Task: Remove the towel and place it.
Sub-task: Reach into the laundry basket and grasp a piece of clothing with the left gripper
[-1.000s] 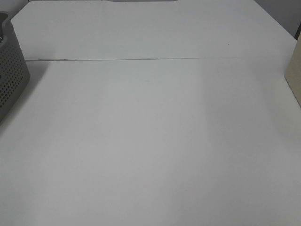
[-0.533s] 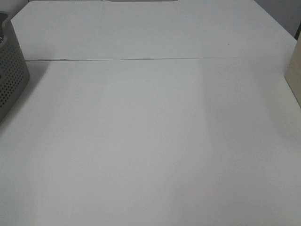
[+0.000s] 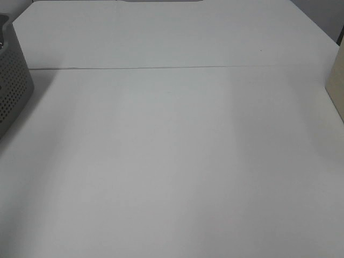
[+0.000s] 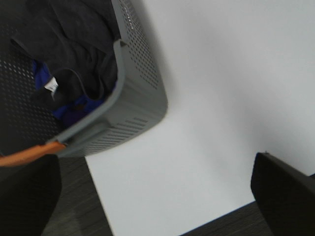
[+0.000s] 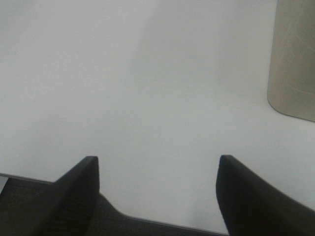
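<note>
Worktop [image 3: 172,161]: white, one seam line [image 3: 161,67] across its far part
Basket [image 3: 12,80]: grey, perforated walls, at the left edge of the worktop, partly cut off in the high view
Towel [image 4: 74,34]: dark, crumpled, lying inside the basket; blue cloth [image 4: 74,105] and a small white tag [image 4: 51,86] show just beside it, near the basket wall
Orange strip [image 4: 29,154]: at the basket's rim; cannot tell what it is
Beige container [image 5: 293,59]: at the right edge of the worktop
Left gripper [image 4: 156,194]: jaws spread wide, nothing between them, beside the basket
Right gripper [image 5: 165,191]: jaws apart, empty, over bare worktop near the container
</note>
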Robot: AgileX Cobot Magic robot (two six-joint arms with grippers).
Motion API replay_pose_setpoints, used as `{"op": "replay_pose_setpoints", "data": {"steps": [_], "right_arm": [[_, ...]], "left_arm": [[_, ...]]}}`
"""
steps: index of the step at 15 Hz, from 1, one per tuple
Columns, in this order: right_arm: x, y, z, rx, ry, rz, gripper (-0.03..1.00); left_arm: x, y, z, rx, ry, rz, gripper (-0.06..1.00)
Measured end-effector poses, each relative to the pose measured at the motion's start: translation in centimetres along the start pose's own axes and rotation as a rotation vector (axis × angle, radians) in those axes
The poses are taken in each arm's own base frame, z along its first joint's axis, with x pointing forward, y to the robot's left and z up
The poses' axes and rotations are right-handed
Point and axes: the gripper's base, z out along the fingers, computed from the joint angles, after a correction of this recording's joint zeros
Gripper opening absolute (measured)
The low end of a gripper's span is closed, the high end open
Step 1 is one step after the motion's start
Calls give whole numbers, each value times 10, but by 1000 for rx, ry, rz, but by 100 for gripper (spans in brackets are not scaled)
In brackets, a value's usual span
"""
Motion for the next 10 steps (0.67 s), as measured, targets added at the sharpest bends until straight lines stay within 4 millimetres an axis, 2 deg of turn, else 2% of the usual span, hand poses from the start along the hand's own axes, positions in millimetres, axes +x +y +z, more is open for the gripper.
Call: {"op": "replay_pose_setpoints", "data": {"steps": [2, 4, 5, 6, 10], "right_arm": [[0, 0, 0, 0, 0, 0, 66], [0, 0, 0, 0, 0, 0, 66], [0, 0, 0, 0, 0, 0, 66], [0, 0, 0, 0, 0, 0, 66], [0, 0, 0, 0, 0, 0, 66]], "left_arm": [[-28, 28, 15, -32, 78, 173, 99], [-54, 53, 42, -46, 172, 264, 99], [-65, 66, 62, -44, 228, 287, 99], [-78, 94, 99, -35, 317, 274, 99], [-73, 148, 173, 35, 442, 247, 99]]}}
